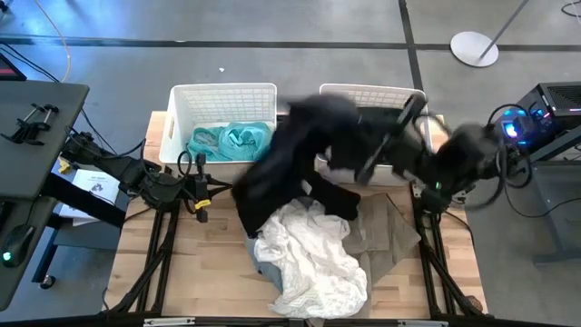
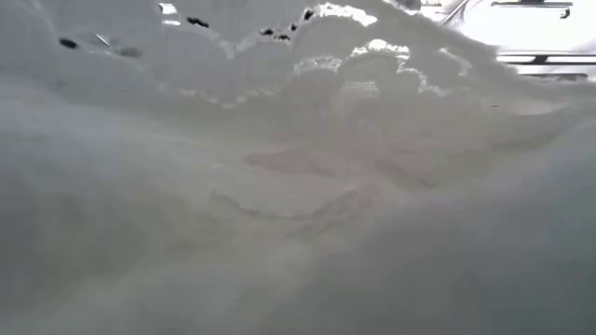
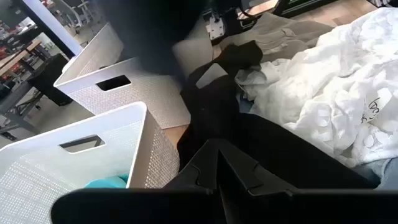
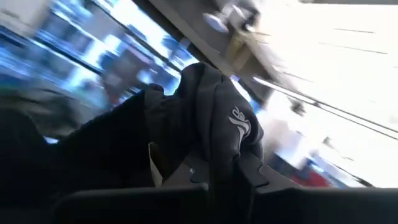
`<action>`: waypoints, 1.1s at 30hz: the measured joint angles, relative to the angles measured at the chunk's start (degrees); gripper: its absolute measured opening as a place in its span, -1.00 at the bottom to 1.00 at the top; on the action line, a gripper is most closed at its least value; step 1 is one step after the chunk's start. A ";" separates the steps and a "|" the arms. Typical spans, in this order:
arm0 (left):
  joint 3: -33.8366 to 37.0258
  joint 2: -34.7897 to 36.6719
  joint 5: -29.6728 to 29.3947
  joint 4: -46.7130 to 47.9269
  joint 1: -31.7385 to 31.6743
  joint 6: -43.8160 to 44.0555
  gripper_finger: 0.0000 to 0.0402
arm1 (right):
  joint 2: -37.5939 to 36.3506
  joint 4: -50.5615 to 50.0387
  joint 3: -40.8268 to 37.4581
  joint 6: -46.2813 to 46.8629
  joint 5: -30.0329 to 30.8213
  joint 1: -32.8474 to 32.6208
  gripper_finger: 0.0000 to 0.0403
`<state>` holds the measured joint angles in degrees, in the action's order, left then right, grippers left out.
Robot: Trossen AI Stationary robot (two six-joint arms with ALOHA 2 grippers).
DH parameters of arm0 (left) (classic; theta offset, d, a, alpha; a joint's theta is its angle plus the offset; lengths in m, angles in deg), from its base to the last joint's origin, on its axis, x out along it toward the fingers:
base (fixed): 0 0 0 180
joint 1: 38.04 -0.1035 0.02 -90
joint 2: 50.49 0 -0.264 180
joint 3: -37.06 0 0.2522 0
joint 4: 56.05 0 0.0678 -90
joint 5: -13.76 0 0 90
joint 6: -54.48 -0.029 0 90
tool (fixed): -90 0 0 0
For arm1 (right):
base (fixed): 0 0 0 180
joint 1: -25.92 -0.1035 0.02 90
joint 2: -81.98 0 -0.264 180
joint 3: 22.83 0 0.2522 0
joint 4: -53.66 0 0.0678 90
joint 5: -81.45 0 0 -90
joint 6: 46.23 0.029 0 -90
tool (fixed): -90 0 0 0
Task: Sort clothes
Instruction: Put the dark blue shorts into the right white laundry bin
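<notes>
High view: I am carrying a black garment (image 1: 300, 150) with the right gripper (image 1: 352, 160), which is hanging over the right basket (image 1: 372, 94). The cloth is trailing down and leftward from the gripper, its long axis slanting towards the white garment (image 1: 309, 259) heaped on the table (image 1: 195, 263). The teal garment (image 1: 231, 141) is lying in the left basket (image 1: 222, 95). The left gripper (image 1: 201, 195) is waiting beside that basket; its jaws are shut.

Low view: white lace fabric (image 2: 298, 186) is filling the lens.

Left wrist view: the black cloth (image 3: 249, 137) is lying ahead of the idle fingers (image 3: 242, 177), between the baskets and the white heap.

Right wrist view: the right gripper (image 4: 211, 177) is pinching the black garment, closed on a fold bearing a small white logo (image 4: 239, 127). I judge the right arm better placed to drop it.
</notes>
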<state>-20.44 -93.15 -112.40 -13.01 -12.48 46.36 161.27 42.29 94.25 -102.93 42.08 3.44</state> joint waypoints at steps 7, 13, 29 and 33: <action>0.00 0.00 0.00 0.04 0.00 -0.02 -1.00 | 0.00 -0.24 6.53 -6.58 9.60 4.53 -0.97; 0.00 0.00 0.00 0.11 0.00 -0.02 -1.00 | -1.38 -1.65 7.43 -5.87 16.80 6.46 -0.97; 0.00 0.00 -0.02 0.90 0.00 -0.02 -1.00 | -6.85 -58.91 7.24 46.20 14.33 14.85 -0.97; 0.00 0.00 -0.02 0.91 0.00 -0.02 -1.00 | -6.62 -73.03 7.24 60.42 13.29 19.18 -0.97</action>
<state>-20.44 -93.15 -112.42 -12.10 -12.48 46.34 154.65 -30.74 101.49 -42.50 55.37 22.61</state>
